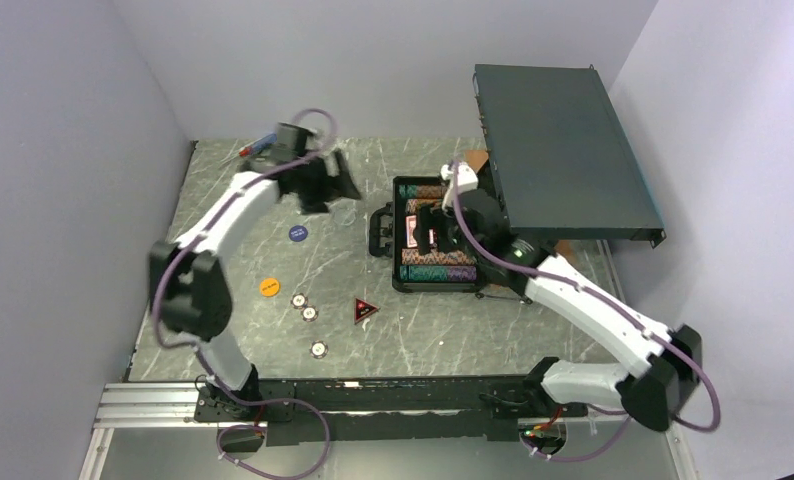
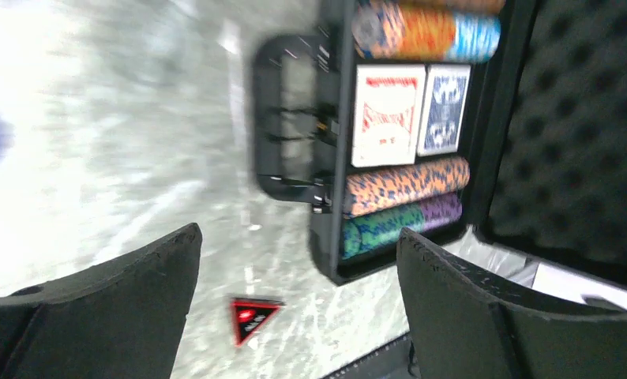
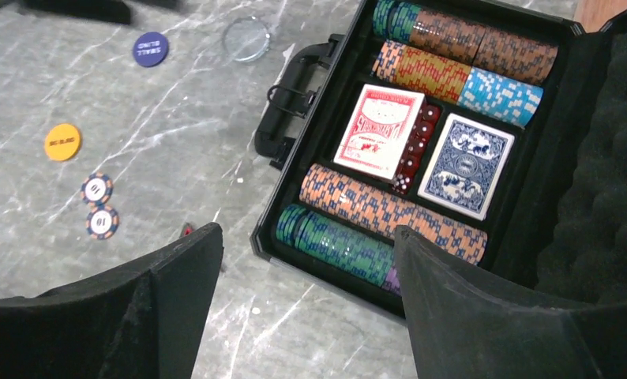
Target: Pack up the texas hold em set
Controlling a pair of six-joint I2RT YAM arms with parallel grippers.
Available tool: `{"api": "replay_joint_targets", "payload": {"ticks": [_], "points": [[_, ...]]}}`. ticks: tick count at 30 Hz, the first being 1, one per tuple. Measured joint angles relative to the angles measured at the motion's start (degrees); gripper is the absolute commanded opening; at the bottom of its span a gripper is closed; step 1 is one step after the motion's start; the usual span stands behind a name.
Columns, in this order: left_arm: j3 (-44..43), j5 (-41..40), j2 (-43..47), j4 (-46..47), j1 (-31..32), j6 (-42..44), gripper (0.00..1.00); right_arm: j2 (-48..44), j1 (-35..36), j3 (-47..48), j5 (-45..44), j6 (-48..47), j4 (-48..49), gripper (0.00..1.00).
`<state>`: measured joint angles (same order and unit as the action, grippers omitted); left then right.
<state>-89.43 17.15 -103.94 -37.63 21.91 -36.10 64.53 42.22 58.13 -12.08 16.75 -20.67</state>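
We work with three views.

1. The top external camera sits high above and behind the arm bases [image 1: 228,392]. It faces down and toward the far wall, and from that distance covers the whole worktop [image 1: 423,335].
2. The left wrist camera looks down past the left fingers [image 2: 121,308], close to the worktop [image 2: 137,158]. The open case [image 2: 332,197] is at its right. The picture is blurred.
3. The right wrist camera looks steeply down past the right fingers [image 3: 468,308], close over the case [image 3: 602,181].

All three share the case [image 1: 397,250] and the worktop [image 3: 184,142] just left of it.

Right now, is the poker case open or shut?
Open. The foam-lined lid is raised; chip rows, red deck and blue deck lie exposed inside.
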Motion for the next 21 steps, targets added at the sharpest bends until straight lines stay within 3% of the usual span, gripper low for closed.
{"api": "replay_joint_targets", "payload": {"ticks": [4,7,13,17,21], "points": [[5.7,-1.1,14.0,-0.7,-12.9,5.1,0.97,11.4,0.5,8.6,-1.9,-0.1,-3.1,0.79],[6.1,-4.1,21.3,-3.1,-19.1,9.9,0.97,23.9,0.5,19.1,-3.5,1.1,-6.6,0.75],[10.9,-9.6,30.1,-2.3,-20.2,15.5,0.95,41.4,-2.9,29.3,-3.4,2.9,-12.3,0.62],[20.9,-9.5,32.7,1.2,-20.0,17.4,0.93,45.0,-9.0,29.3,-1.8,4.0,-16.5,0.53],[22.9,-9.4,30.0,1.0,-19.9,18.3,0.92,45.7,-12.9,29.4,-0.8,4.2,-17.5,0.5]]}}
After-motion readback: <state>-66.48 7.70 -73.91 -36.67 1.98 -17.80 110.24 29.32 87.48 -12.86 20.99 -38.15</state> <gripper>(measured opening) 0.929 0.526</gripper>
